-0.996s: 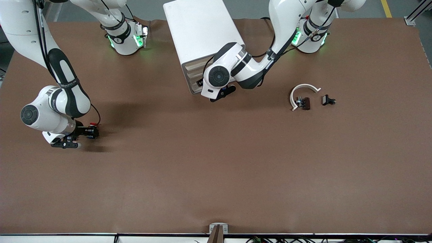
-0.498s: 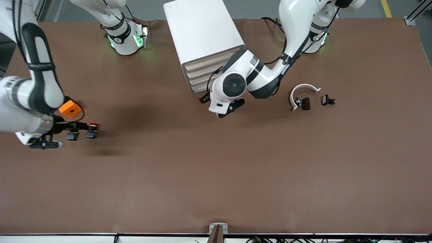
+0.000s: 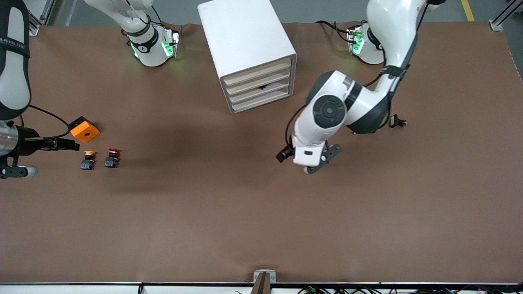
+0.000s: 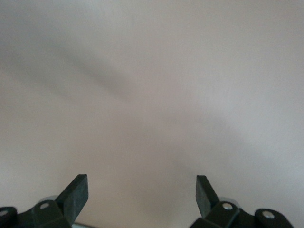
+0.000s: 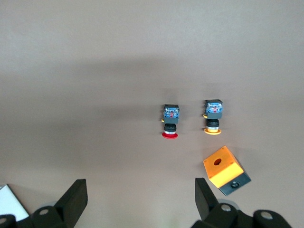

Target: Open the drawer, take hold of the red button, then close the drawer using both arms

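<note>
The red-capped button (image 3: 112, 157) stands on the table near the right arm's end, and also shows in the right wrist view (image 5: 170, 125). My right gripper (image 3: 61, 147) is open and empty, over the table edge at that end; in its wrist view (image 5: 141, 199) the jaws stand wide. The white drawer cabinet (image 3: 245, 36) has all its drawer fronts (image 3: 261, 87) flush. My left gripper (image 3: 307, 155) is open and empty over bare table, clear of the cabinet. Its wrist view (image 4: 141, 194) shows only table.
A yellow-capped button (image 3: 87, 159) stands beside the red one, and an orange cube (image 3: 84, 130) lies just farther from the camera. Both show in the right wrist view: the yellow-capped button (image 5: 213, 118) and the cube (image 5: 223, 167). A small black part (image 3: 397, 121) lies by the left arm.
My right gripper let go of the red button and drew back toward its table end. My left arm swung away from the cabinet front, out over the table, covering the white curved piece.
</note>
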Motion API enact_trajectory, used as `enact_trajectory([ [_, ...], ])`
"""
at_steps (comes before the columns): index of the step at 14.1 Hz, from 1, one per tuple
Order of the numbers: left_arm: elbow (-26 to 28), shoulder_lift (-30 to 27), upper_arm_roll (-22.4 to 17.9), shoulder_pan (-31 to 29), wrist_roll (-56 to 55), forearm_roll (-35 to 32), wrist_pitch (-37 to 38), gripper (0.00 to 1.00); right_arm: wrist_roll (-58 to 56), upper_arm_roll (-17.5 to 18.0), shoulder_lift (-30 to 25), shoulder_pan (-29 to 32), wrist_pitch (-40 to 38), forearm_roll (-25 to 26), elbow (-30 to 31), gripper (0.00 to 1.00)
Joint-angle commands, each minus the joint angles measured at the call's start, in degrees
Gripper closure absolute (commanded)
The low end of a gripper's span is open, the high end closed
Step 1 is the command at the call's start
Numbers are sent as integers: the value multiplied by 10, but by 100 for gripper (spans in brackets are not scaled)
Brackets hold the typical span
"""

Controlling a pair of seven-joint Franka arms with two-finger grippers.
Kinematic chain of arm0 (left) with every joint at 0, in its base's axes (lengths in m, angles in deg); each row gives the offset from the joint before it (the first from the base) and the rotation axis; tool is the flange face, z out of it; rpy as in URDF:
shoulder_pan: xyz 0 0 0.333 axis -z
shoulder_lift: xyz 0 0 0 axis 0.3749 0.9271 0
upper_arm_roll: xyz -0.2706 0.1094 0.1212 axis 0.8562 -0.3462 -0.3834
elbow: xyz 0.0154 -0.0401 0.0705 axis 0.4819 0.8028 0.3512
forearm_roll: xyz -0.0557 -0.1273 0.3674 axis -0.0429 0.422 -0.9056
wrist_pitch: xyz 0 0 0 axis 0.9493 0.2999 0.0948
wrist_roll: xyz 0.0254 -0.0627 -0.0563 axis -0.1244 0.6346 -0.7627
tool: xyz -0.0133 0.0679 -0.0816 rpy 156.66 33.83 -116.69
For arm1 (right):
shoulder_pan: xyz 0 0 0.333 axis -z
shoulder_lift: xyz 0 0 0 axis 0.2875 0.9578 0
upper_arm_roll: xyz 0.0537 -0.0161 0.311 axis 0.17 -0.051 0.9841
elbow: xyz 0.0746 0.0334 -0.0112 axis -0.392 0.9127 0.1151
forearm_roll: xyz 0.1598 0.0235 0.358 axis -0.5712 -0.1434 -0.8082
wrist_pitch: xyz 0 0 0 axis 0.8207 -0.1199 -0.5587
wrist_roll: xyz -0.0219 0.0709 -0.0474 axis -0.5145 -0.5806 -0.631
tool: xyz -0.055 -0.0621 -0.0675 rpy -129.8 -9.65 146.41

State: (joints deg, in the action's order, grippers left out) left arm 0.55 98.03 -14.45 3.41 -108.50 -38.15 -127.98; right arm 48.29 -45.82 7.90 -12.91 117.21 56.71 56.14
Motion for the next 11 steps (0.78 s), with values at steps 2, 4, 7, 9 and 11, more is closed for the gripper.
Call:
enact_trajectory([
  [2, 10, -62, 0, -59, 55, -15, 13, 0, 47, 2, 16, -2, -82, 6, -106, 0],
  [4, 10, -78, 0, -83, 98, -28, 37, 0, 100, 2, 16, -2, -95, 4, -127, 0],
  [7, 11, -89, 1, -126, 181, -35, 74, 0, 137, -1, 15, -1, -119, 8, -150, 0],
  [9, 12, -122, 7, -170, 281, -35, 134, 0, 137, -1, 16, 4, -119, 5, -166, 0],
  [11, 13, -155, 5, -201, 399, -33, 206, 0, 138, -2, 3, 0, -122, 8, -167, 0],
])
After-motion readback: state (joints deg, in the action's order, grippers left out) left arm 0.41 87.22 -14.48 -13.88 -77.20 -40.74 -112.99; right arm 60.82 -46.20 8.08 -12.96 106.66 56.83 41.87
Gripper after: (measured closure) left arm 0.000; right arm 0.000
